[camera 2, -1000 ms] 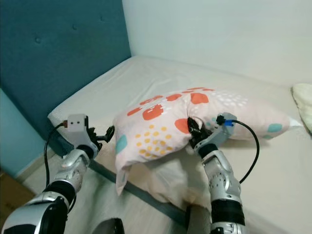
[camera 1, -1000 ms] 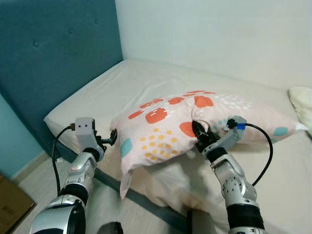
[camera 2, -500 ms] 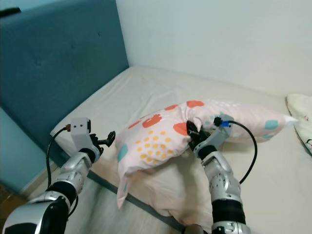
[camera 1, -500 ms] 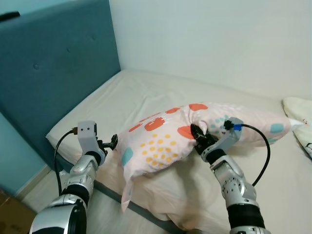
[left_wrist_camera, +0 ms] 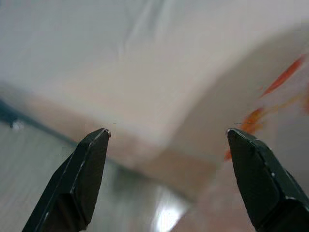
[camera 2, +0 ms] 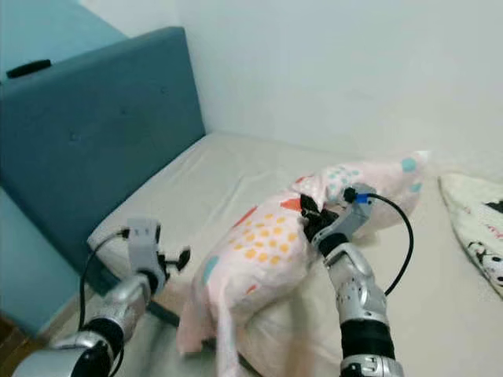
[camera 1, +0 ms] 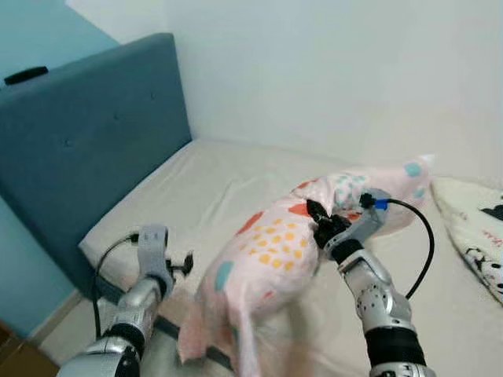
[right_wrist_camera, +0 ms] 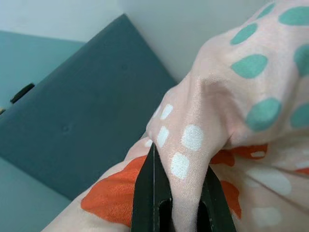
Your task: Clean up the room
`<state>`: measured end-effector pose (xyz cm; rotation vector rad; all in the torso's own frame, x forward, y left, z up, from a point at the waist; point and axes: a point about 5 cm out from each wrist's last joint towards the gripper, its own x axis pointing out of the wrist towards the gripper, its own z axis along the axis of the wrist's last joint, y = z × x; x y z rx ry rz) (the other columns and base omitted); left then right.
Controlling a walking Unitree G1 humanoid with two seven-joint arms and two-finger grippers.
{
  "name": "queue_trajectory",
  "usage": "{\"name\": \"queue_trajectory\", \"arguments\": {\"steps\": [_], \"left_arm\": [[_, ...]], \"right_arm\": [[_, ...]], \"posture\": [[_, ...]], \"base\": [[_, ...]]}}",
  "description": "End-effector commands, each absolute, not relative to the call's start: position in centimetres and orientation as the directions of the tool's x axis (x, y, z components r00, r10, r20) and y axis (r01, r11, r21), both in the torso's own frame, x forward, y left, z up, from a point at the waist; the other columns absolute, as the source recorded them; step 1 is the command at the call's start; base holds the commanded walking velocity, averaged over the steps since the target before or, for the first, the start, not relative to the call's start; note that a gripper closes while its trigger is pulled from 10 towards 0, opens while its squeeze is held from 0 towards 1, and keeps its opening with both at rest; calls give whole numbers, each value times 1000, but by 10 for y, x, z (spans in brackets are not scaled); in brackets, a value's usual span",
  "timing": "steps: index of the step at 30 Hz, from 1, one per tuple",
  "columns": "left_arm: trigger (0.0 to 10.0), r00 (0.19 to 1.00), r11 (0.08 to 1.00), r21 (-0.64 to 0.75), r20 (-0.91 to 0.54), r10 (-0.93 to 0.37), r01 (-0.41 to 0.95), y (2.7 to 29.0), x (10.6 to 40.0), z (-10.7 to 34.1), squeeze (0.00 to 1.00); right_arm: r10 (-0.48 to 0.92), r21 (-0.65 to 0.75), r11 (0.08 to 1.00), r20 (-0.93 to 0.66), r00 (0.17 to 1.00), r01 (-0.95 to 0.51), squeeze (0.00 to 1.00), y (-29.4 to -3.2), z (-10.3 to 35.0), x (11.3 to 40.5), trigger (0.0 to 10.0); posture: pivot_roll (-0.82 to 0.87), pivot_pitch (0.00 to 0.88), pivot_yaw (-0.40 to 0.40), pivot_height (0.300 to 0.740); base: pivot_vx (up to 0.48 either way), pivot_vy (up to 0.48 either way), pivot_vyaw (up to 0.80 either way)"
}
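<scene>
Pillow: a pale pink pillow (camera 1: 291,251) with orange, yellow and teal spots is off the bed at its middle, bunched where it is gripped; its far end points up toward the wall, its near end droops over the bed's near edge, where the picture blurs.
Right hand: the right hand (camera 1: 321,222) is clamped on a fold of the pillow's cover near the middle; in the right wrist view the cloth is pinched between the two black fingers (right_wrist_camera: 148,203).
Left hand: the left hand (camera 1: 185,264) sits low at the near left, just beside the pillow's hanging end, and I cannot tell whether it touches it; in the left wrist view its fingers (left_wrist_camera: 82,174) stand wide apart with nothing between them.
Bed: a bed (camera 1: 196,184) with a cream sheet runs from the near edge to the far wall.
Headboard: a dark teal padded headboard (camera 1: 86,149) stands along the bed's left side, with a small dark thing (camera 1: 26,75) lying on its top edge; too small to tell what it is.
Other bedding: a white cushion or quilt with black printed patches (camera 1: 475,236) lies at the far right of the bed, near the pillow's raised end but apart from it.
Wall: a plain white wall (camera 1: 330,71) backs the bed; a lighter teal wall (camera 1: 31,31) rises behind the headboard.
In the way: the drooping pillow hides the bed's near edge between the two arms.
Cable: a black cable (camera 1: 420,236) loops from the right wrist out to the right.
</scene>
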<state>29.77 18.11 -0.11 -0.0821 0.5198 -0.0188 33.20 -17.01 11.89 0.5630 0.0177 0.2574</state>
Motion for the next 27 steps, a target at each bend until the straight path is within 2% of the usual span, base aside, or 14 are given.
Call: {"name": "queue_trajectory", "arguments": {"steps": [1,3,4,5,6,8,10,16,24,27], "left_arm": [[10000,820,999,-43,-572,-20,-5,185,283,-16,0],[10000,793,1000,-26,-610,-6,-13,188,273,-25,0],[10000,773,1000,-16,-635,3,-17,191,265,-31,0],[10000,773,1000,-16,-635,3,-17,191,265,-31,0],[10000,744,999,-14,-668,17,-36,194,255,-39,0],[10000,723,999,-12,-690,27,-49,196,247,-45,0],[10000,664,998,13,-747,45,-54,200,228,-58,0],[10000,573,998,40,-817,62,-51,205,197,-76,0],[10000,551,999,34,-833,51,-41,206,190,-79,0],[10000,536,999,42,-842,53,-33,207,187,-80,0]], "right_arm": [[237,514,815,126,963,-268,0,-170,130,336,0],[236,514,815,125,964,-266,0,-170,130,336,0],[228,513,820,117,967,-255,0,-170,128,336,8275],[228,513,820,117,967,-255,0,-170,128,336,8275],[221,516,821,111,969,-246,0,-171,126,336,10000],[217,518,821,107,970,-241,0,-172,124,335,10000],[219,487,843,77,973,-229,0,-172,117,334,10000],[226,471,855,36,974,-216,0,-170,104,331,10000],[245,473,852,17,969,-224,0,-164,96,328,10000],[250,470,852,19,968,-229,0,-162,96,328,10000]], "posture": [[-9,0,4,740],[-9,0,4,740],[-9,0,4,740],[-9,0,4,740],[-10,0,5,740],[-10,0,5,740],[-11,0,9,740],[-15,0,11,740],[-12,0,11,740],[-13,0,14,740]], "base": [[0,0,0],[0,0,0],[0,0,0],[0,0,0],[0,0,0],[0,0,0],[0,0,0],[0,0,739],[0,0,738],[0,-464,738]]}}
